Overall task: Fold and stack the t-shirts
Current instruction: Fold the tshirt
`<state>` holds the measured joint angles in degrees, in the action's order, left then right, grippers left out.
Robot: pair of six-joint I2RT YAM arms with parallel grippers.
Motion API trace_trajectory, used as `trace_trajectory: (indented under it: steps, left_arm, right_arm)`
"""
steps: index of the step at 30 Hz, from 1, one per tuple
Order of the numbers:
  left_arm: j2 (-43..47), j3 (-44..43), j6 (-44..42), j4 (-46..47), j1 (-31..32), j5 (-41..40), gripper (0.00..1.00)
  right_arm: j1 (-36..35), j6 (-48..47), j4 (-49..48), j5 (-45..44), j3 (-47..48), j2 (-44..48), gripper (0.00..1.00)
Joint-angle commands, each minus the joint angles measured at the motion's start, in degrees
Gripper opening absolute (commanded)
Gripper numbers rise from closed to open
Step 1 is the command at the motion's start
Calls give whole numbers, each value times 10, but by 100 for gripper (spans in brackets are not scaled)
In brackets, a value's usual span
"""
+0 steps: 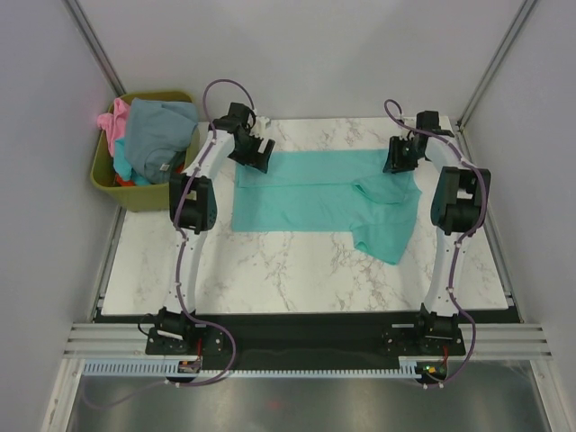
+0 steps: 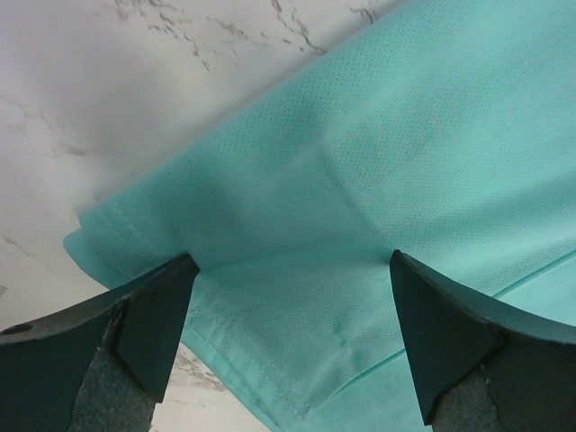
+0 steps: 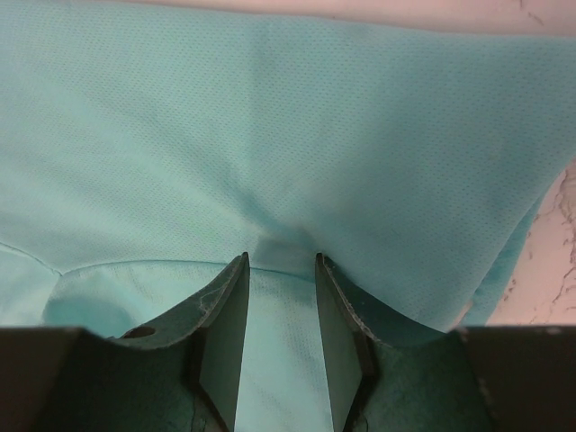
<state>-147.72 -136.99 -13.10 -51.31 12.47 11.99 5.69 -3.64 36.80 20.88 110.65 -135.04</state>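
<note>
Closest to the lens in the overhead view, along the bottom of the frame, sit the black base of the left arm and the black base of the right arm, fixed at the near edge of the white marble-patterned table. Both arms reach up the frame to the teal cloth t-shirt, which lies across the upper middle of the table. Its left part is flat and squared off; its right part is rumpled, with a flap trailing toward the lower right. The left gripper sits at the shirt's upper left corner. In its wrist view the left gripper's jaws stand wide apart, their dark tips at a doubled, stitched corner of the cloth with bare marble beyond it in the upper left. The right gripper is at the shirt's upper right edge. In its own view its jaws are drawn in close on a pucker of teal fabric that gathers at their tips. On the table, at the upper left of the overhead frame, an olive-green plastic bin holds a grey-blue t-shirt on top, a pink garment at its left and a sliver of red-orange cloth low down.
</note>
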Motion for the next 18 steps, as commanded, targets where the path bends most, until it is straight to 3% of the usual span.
trace_trajectory:
  steps: [1,13,18]
  left_arm:
    - [-30,-53,-32,-9,-5,-28,99]
    - [-40,-81,-41,46,15,-42,100]
    - [29,-94,-11,66,21,-42,100]
  right_arm:
    - [5,-7,-5,-33,20,-40,44]
    - [4,-15,-14,-49,97,-82,45]
    - [4,-25,-12,-17,89,-34,45]
